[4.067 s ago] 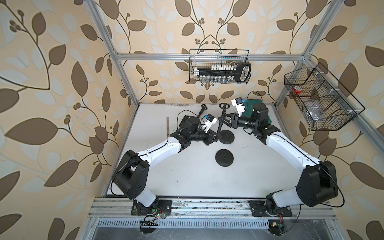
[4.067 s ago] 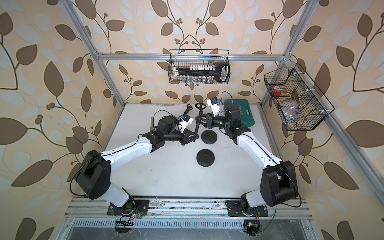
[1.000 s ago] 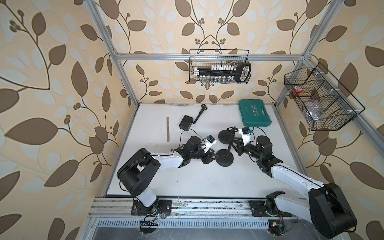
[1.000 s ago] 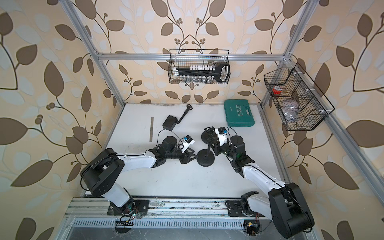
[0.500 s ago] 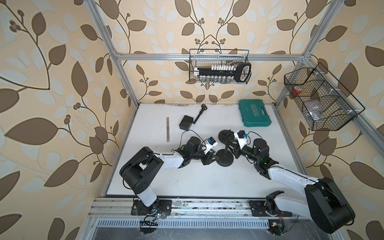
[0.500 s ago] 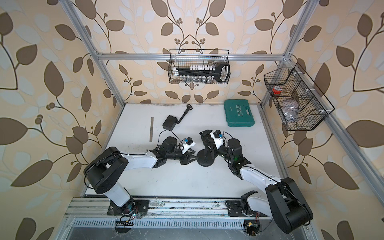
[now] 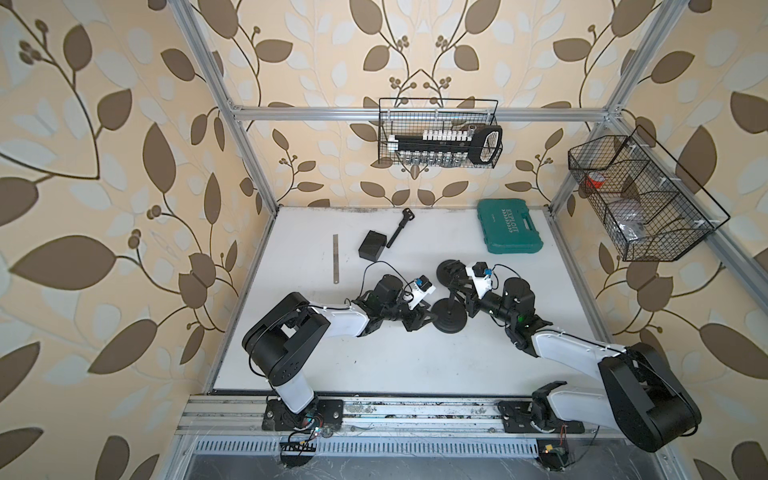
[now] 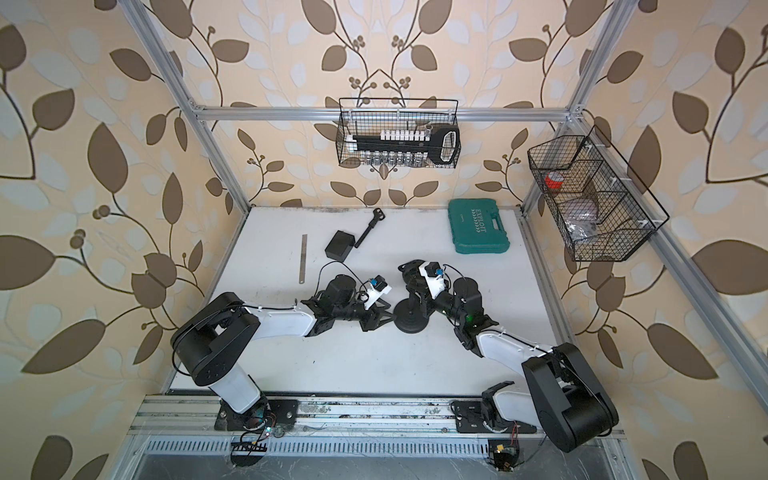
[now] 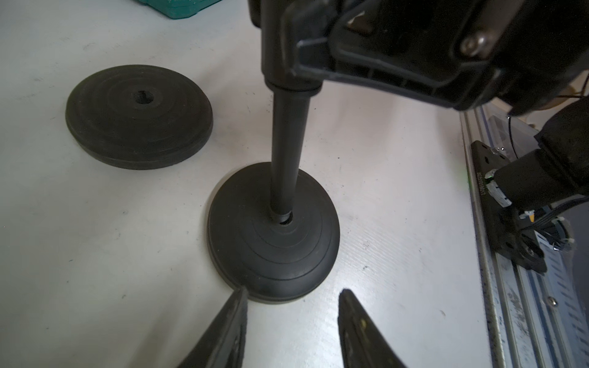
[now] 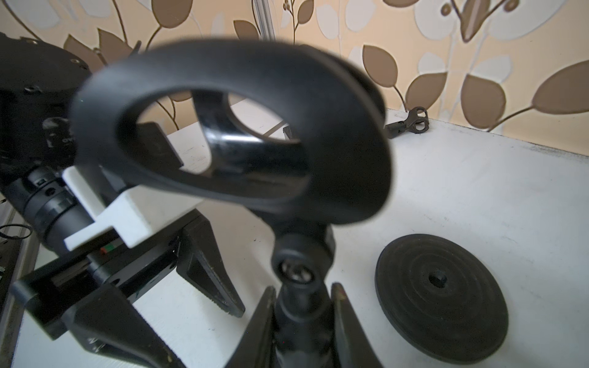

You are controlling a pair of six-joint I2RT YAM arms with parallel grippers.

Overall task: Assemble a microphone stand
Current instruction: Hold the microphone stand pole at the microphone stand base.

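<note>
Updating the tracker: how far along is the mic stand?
Done: clip sits on the pole. In hand: right tool grips the pole, tip at the base hole; left tool open at its rim. Left: seat the pole, probably by screwing; second base untouched.

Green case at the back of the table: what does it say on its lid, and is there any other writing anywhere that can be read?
"EXPLOIT": on the lid of the green case, legible in both top views.
Line of printed characters on the black plate by the rail, left wrist view: too small to read.
No other text can be read.
</note>
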